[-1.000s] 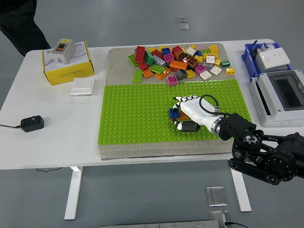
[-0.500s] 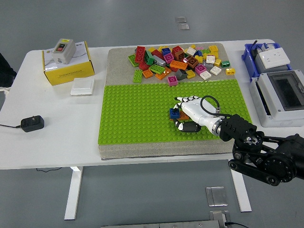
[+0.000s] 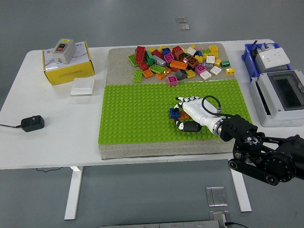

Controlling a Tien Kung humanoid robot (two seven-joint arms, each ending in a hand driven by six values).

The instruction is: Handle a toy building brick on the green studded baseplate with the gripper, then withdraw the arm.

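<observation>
While the small cluster of bricks (image 3: 177,114) sat on the green studded baseplate (image 3: 133,114), right of its middle and toward the near edge, your right hand (image 3: 190,114) lay over it from the right, white fingers (image 3: 183,100) fanned above and the thumb curled in below. A blue brick and an orange one showed at the hand's left edge. You could not tell from the head view whether the fingers had truly closed on a brick or only rested against the cluster, so the grip had to be judged unsettled.

To do this step well, you probably needed to press or pull straight along the studs, not sideways, since a skewed force would likely jam the brick or drag its neighbours. You also needed to loosen the fingers fully before drawing the arm back to the right, or the brick could lift with them.

Beyond the baseplate, the loose pile of coloured bricks (image 3: 178,59) lay on the grey mat (image 3: 118,59) at the far side, well apart from the hand. Your left arm was out of view. At the worktop (image 3: 57,137) edges sat a yellow box (image 3: 69,66) and a grey enclosure (image 3: 280,97), clear of the withdrawal path.
</observation>
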